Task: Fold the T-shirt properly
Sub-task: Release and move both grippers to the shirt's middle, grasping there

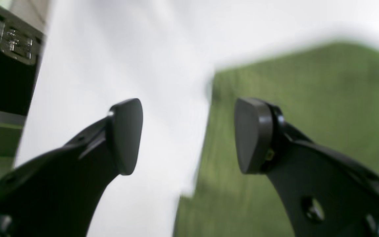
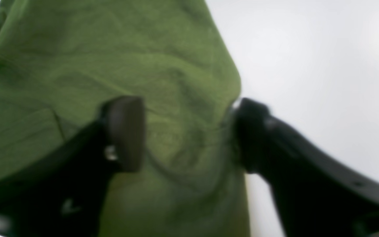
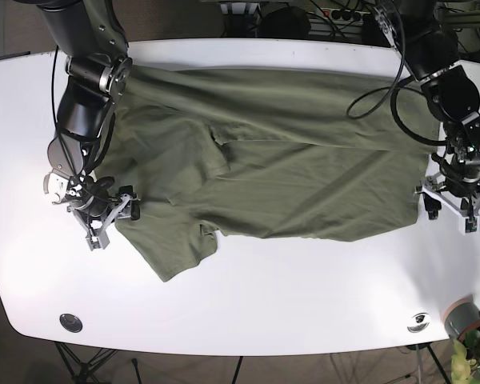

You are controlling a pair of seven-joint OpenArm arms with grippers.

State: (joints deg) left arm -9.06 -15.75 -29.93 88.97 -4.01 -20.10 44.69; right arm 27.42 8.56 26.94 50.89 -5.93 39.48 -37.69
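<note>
Left gripper (image 1: 188, 135) agape; right gripper (image 2: 189, 134) agape, low

Both arms are black with silver-grey joint collars, and black cables loop along the left arm (image 3: 436, 68). The arms are equally bulky. Each gripper has curved matte-black fingers (image 1: 61, 171) ending in flat rounded pads (image 1: 253, 135), with small screw holes.

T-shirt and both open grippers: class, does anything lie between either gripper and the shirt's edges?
Nothing visible does. The right gripper straddles the green T-shirt edge; the left gripper hangs at its opposite edge over the white table.
</note>
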